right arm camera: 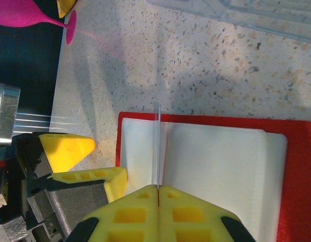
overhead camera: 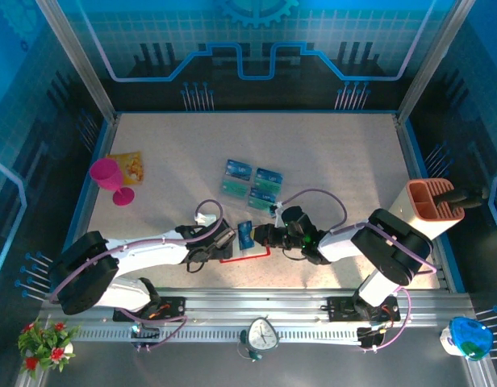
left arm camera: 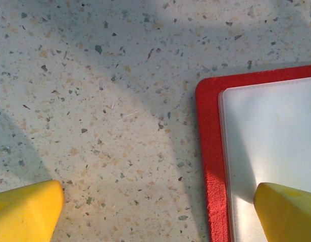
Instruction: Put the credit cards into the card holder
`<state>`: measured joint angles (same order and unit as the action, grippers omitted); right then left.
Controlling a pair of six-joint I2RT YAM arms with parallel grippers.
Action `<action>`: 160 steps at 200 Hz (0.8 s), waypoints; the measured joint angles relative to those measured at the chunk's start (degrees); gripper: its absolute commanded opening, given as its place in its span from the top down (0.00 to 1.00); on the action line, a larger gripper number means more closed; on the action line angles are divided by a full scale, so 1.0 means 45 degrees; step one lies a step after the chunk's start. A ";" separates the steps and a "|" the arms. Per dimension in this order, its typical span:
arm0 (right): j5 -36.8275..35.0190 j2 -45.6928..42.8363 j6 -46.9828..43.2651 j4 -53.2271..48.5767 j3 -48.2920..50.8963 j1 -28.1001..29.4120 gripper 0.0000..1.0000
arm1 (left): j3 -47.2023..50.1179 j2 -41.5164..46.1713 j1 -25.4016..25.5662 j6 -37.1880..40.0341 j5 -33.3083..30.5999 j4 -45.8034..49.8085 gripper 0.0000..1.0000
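Note:
The red card holder (right arm camera: 297, 166) lies open on the speckled table, its white inner pocket (right arm camera: 216, 166) facing up. My right gripper (right arm camera: 158, 187) is shut on one credit card (right arm camera: 156, 141), held on edge over the white pocket. From above, that card (overhead camera: 245, 235) is blue and sits between my two grippers. My left gripper (left arm camera: 155, 217) is open. It straddles the holder's left edge (left arm camera: 208, 166), with one yellow finger (left arm camera: 287, 214) on the white pocket and the other (left arm camera: 24, 214) on bare table. Several more blue-and-teal cards (overhead camera: 250, 182) lie further back.
A pink goblet (overhead camera: 110, 179) and a yellow-orange packet (overhead camera: 129, 166) stand at the far left. An orange-brown slotted organizer (overhead camera: 432, 201) is at the right edge. A small clock (overhead camera: 263, 333) sits on the rail between the arm bases.

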<state>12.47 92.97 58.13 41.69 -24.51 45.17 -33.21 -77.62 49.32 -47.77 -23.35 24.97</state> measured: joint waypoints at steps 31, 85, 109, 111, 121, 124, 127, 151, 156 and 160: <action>0.0000 0.0015 0.0083 0.0000 0.0102 0.0097 1.00 | 0.0010 0.0005 0.0000 -0.0039 0.0000 -0.0015 0.02; 0.0005 0.0180 0.0175 0.0097 0.0117 0.0146 1.00 | 0.0073 0.0029 0.0000 -0.0039 0.0000 -0.0131 0.02; 0.0005 0.0228 0.0223 0.0146 0.0117 0.0155 1.00 | 0.0083 0.0029 0.0000 -0.0039 0.0000 -0.0146 0.02; 0.0005 0.0233 0.0228 0.0160 0.0117 0.0155 1.00 | 0.0083 0.0029 0.0000 -0.0039 0.0000 -0.0146 0.02; 0.0000 0.0277 0.0233 0.0194 0.0117 0.0155 1.00 | 0.0083 0.0029 0.0000 -0.0039 0.0000 -0.0146 0.02; 0.0000 0.0287 0.0238 0.0199 0.0117 0.0155 1.00 | 0.0083 0.0029 0.0000 -0.0039 0.0000 -0.0146 0.02; 0.0000 0.0301 0.0243 0.0204 0.0117 0.0155 1.00 | 0.0083 0.0029 0.0000 -0.0044 0.0000 -0.0146 0.02; 0.0010 0.0437 0.0330 0.0321 0.0117 0.0238 1.00 | 0.0083 0.0029 0.0000 -0.0039 0.0000 -0.0155 0.02; 0.0005 0.0471 0.0359 0.0340 0.0117 0.0267 1.00 | 0.0083 0.0029 0.0000 -0.0039 0.0000 -0.0155 0.02; 0.0005 0.0495 0.0369 0.0355 0.0121 0.0267 1.00 | 0.0083 0.0029 0.0000 -0.0039 0.0000 -0.0155 0.02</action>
<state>12.49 95.20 59.79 43.29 -23.97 46.37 -32.84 -77.49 49.32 -47.94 -23.35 24.27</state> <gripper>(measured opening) 0.063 0.981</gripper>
